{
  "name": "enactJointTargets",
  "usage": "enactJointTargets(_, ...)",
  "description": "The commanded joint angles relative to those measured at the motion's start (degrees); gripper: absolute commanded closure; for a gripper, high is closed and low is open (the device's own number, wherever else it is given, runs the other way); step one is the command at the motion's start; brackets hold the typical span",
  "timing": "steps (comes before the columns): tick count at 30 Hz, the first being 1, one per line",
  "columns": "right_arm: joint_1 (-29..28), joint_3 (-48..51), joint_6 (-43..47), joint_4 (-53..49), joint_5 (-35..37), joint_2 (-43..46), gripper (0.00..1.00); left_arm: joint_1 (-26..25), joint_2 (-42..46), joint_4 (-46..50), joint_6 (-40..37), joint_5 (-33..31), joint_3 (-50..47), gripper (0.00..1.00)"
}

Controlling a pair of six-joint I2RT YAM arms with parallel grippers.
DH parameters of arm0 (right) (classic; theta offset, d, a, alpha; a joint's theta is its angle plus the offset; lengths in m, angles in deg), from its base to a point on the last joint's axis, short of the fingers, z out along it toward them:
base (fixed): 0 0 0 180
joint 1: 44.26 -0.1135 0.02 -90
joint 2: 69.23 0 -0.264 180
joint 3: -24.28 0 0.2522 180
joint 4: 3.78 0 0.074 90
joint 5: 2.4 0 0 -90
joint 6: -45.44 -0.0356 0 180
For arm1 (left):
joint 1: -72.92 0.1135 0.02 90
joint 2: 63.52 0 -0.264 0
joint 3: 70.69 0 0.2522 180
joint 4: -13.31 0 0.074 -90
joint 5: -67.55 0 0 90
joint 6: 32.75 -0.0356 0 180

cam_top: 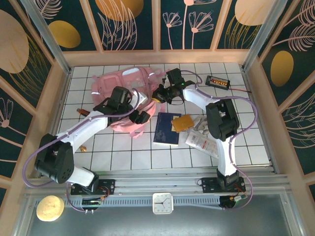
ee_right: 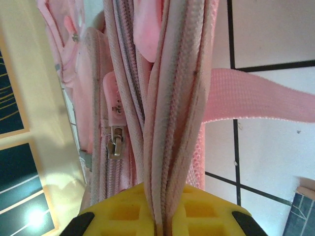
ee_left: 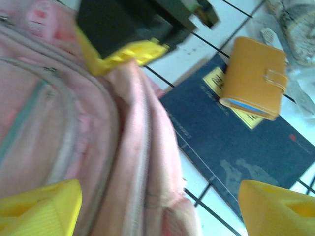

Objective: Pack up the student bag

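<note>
- At the back of the tiled table (cam_top: 147,157), left of centre, lies the student bag (cam_top: 129,81).
- Right gripper (ee_right: 162,214) is clamped tight on its bunched pink edge.
- Left gripper (ee_left: 160,201) gapes wide above the bag, gripping nothing.

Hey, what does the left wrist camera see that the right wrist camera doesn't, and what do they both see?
Left wrist: the left gripper with jaws wide open, and a tan wallet lying on a navy book beside the bag. Right wrist: a zip pull close up, and a pink strap running across the table. Both: the pink bag, the right gripper shut on a fold of its edge, and the white tiled table. A dark blue corner at the right wrist's edge may be the book.
</note>
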Motion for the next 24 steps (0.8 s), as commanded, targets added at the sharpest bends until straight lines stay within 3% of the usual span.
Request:
enactJointTargets(1, -0.43, -3.33, 0.19, 2.24, -3.49, 3.46, 0.89, -0.88, 1.93, 4.41, -4.01, 0.16, -1.27, 0.18)
enactJointTargets(4, -0.86, -3.11, -0.29, 2.87, -3.99, 3.68, 0.89, -1.74, 1.04, 5.49, -4.66, -3.68, -2.65, 0.20)
enactJointTargets(6, -1.37, -3.25, -0.44, 3.01, -4.35, 4.10, 0.89, -1.92, -0.76, 5.11, -4.06, -10.27, -2.86, 0.29)
enactJointTargets(9, -1.92, -2.70, -0.32, 2.50, -4.61, 5.15, 0.89, -1.96, -3.42, 3.44, -1.89, -19.69, -2.17, 0.31)
enactJointTargets(13, -2.96, -0.15, -0.38, 2.61, -5.07, 7.26, 0.89, -1.96, -6.10, 0.20, -0.39, -23.87, -0.44, 0.31)
enactJointTargets(14, -3.22, 0.72, -0.37, 2.58, -5.16, 7.79, 0.89, -1.96, -7.14, -0.09, -0.51, -23.53, 0.44, 0.35)
enactJointTargets(17, -3.62, 3.43, -0.06, 2.95, -4.96, 9.54, 0.89, -1.96, -11.53, 2.89, -1.35, -20.93, 3.97, 0.74)
enactJointTargets(20, -2.96, 5.85, 1.48, 2.47, -3.76, 11.65, 0.83, -1.97, -14.59, 7.12, -2.72, -18.50, 6.66, 0.85)
enactJointTargets(22, -2.54, 7.03, 3.26, 1.88, -2.78, 12.84, 0.72, -1.92, -13.45, 6.63, -4.29, -17.78, 5.47, 0.90)
enactJointTargets(24, -0.07, 8.10, 5.79, 1.14, -1.61, 14.28, 0.56, -1.98, -10.68, 5.60, -7.10, -14.73, 3.59, 0.97)
